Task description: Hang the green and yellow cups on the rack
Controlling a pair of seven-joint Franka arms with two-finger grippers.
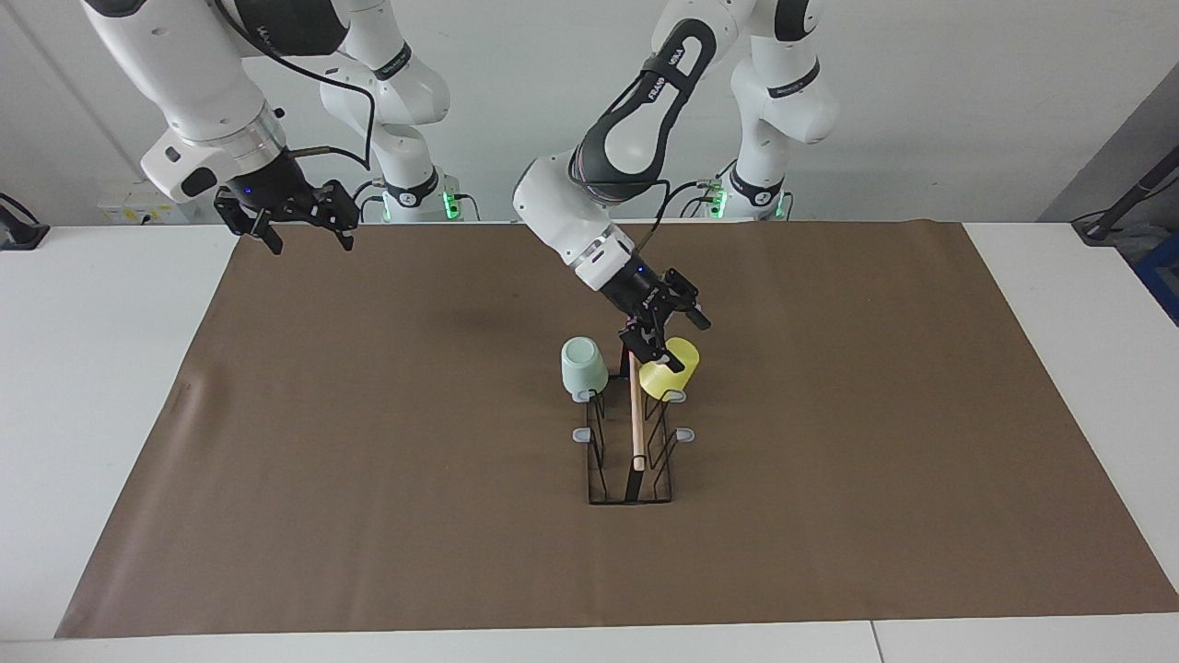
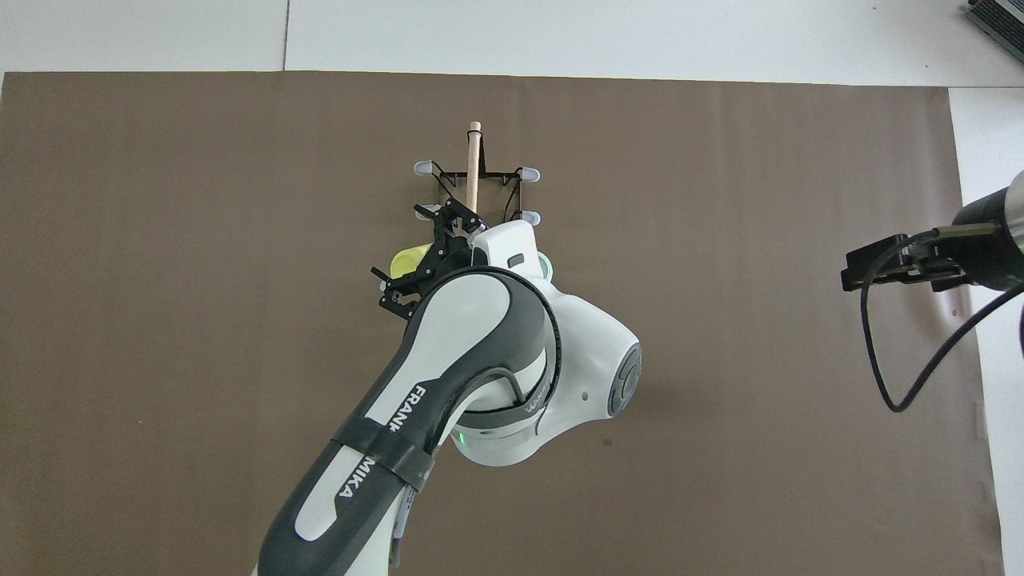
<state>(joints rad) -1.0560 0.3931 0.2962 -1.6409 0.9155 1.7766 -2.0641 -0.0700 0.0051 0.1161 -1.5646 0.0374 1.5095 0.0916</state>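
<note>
The black wire rack [image 1: 636,433] with its wooden rod stands mid-table; it also shows in the overhead view [image 2: 473,160]. The mint green cup [image 1: 584,366] hangs upturned on the peg nearest the robots on the rack's right-arm side; in the overhead view only a sliver of it [image 2: 546,264] shows past the arm. The yellow cup [image 1: 670,373] sits tilted on the nearest peg of the left-arm side and shows in the overhead view [image 2: 406,260]. My left gripper [image 1: 671,336] is open, its fingers spread at the yellow cup's top. My right gripper [image 1: 309,230] is open and empty and waits above the mat's edge at its own end.
A brown mat [image 1: 368,460] covers most of the white table [image 1: 92,368]. Four other grey-tipped pegs of the rack, such as one farther out [image 1: 581,435], carry nothing. The left arm's forearm [image 2: 448,360] covers the rack's near end from above.
</note>
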